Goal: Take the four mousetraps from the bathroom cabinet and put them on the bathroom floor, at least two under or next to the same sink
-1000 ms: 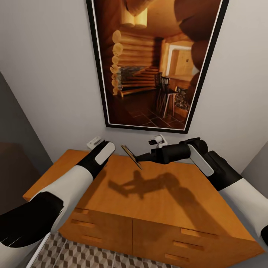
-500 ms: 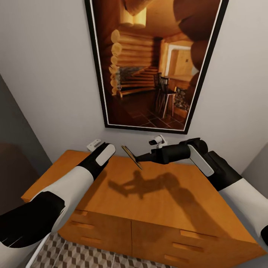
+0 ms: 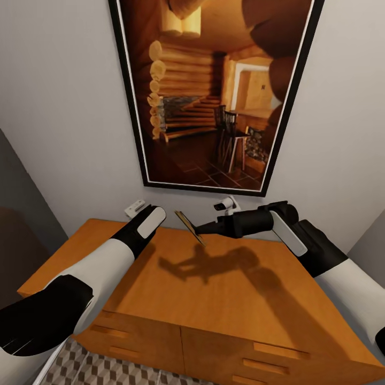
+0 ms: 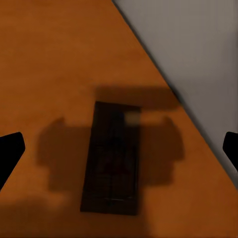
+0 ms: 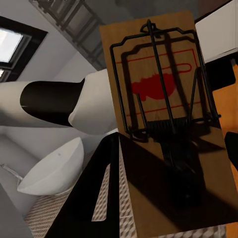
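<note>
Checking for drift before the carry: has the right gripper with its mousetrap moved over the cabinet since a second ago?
Yes, slightly. The right gripper and mousetrap keep their picture position while the cabinet and painting shift, so the arm moved with the camera.

Both arms reach forward over the cabinet top [image 3: 224, 299]. The right gripper [image 3: 199, 229], turned sideways toward the left arm, clamps a mousetrap [image 3: 189, 226] edge-on above the wood. The left gripper [image 4: 119, 148] hovers with fingers spread wide, its forearm angled toward the wall.
</note>
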`<state>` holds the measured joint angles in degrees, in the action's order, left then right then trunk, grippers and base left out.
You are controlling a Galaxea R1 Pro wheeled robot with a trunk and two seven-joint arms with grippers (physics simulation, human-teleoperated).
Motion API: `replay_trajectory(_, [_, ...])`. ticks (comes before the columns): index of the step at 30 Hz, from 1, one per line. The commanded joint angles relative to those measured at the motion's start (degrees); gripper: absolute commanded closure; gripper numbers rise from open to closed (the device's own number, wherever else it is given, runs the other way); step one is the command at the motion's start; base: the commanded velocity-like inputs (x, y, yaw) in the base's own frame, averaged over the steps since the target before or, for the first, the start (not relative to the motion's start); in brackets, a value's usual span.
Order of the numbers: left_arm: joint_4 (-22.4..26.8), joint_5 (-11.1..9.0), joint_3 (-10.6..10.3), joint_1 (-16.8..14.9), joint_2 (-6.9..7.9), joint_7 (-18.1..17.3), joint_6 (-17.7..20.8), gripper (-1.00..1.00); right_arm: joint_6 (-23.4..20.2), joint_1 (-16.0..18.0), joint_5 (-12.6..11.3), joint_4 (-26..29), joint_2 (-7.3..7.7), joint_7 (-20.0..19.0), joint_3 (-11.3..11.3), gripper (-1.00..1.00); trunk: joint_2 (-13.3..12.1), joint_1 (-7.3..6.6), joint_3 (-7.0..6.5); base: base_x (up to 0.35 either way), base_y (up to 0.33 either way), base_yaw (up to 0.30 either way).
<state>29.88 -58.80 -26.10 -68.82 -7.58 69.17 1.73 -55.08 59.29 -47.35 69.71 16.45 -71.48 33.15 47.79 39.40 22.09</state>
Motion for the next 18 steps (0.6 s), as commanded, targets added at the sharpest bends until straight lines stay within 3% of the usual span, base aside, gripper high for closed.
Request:
replay_trajectory(1, [0.0,0.0,0.0,0.0,0.01,0.0,0.0,-1.0,0.0,-0.1,-0.1,0.0,0.03,0.0,0.0,1.0,0.0,0.0,0.0,0.003,-0.003,0.0])
replay_trajectory(12, [-0.1,0.0,0.0,0.0,0.02,-0.1,0.0,-1.0,0.1,-0.1,-0.1,0.1,-0.01,0.1,0.0,1.0,0.0,0.0,-0.45,0.001,-0.001,-0.122])
replay_trajectory(18, [-0.3,0.0,0.0,0.0,0.02,-0.1,0.0,-1.0,0.1,-0.1,-0.1,0.1,-0.01,0.1,0.0,1.0,0.0,0.0,-0.52,0.0,0.0,-0.037])
